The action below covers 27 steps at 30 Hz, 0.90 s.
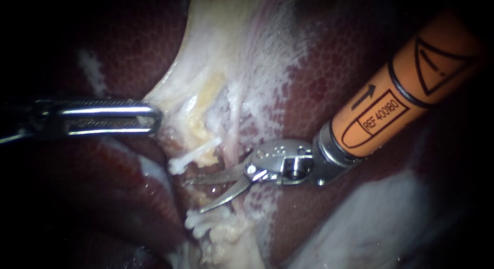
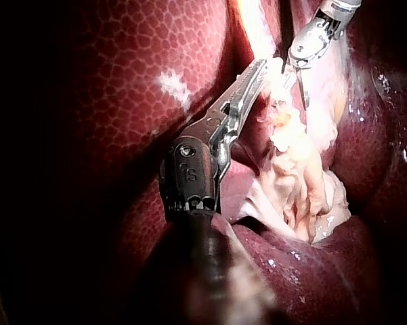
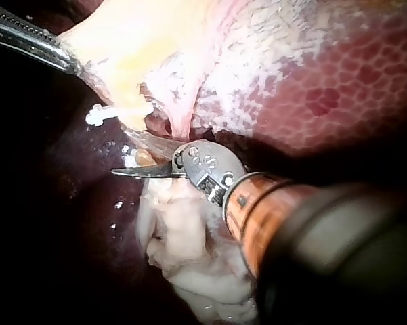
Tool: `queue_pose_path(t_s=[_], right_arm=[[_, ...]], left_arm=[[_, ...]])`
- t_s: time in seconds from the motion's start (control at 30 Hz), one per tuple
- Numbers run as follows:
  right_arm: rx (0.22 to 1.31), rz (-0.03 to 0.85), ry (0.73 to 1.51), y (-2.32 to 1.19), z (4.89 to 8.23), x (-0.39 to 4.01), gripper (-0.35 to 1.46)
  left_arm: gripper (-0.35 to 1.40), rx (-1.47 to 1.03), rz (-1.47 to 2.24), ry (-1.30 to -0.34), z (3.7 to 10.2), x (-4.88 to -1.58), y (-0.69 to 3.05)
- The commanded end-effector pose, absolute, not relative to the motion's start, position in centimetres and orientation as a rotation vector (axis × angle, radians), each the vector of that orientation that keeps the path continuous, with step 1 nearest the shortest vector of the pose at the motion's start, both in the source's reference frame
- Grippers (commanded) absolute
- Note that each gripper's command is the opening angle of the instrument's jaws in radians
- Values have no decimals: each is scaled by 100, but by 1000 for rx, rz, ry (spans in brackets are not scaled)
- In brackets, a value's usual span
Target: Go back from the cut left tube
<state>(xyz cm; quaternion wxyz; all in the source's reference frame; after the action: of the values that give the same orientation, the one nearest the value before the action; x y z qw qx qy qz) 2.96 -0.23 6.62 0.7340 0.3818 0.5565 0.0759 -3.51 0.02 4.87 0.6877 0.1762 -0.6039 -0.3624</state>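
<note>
The cut tube shows as two pale stumps, each with a white clip: the upper stump (image 1: 193,155) and the lower stump (image 1: 203,222). My right instrument (image 1: 198,195) enters from the upper right on an orange shaft. Its two curved blades stand open in the gap between the stumps and hold nothing. In the right wrist view the blades (image 3: 122,154) lie just under the upper clip (image 3: 115,112). My left instrument (image 1: 149,117) comes from the left, its slotted jaws shut on the edge of the pale gallbladder tissue (image 1: 231,42). The left wrist view shows these jaws (image 2: 257,71) on that tissue.
Dark red liver (image 1: 350,58) surrounds the field on both sides. A thin pinkish strand (image 1: 234,135) runs down just right of the upper stump, above the right instrument's hinge. Frayed whitish tissue (image 3: 189,237) lies beside the right instrument's shaft.
</note>
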Motion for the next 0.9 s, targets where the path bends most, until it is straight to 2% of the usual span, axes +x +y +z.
queue_pose_path(t_s=[0.03,0.27,0.53,0.63,0.9], right_arm=[[829,166,1226,-21,660,292,61],[745,165,1240,-4,647,251,73],[599,145,1251,13,635,207,96],[550,136,1250,17,632,197,106],[455,126,1237,27,622,176,116]], left_arm=[[-35,394,-811,-1352,487,-351,2],[-35,394,-811,-1352,487,-351,2],[-35,395,-811,-1352,488,-351,2],[-35,395,-810,-1352,488,-351,3],[-35,395,-810,-1352,489,-351,3]])
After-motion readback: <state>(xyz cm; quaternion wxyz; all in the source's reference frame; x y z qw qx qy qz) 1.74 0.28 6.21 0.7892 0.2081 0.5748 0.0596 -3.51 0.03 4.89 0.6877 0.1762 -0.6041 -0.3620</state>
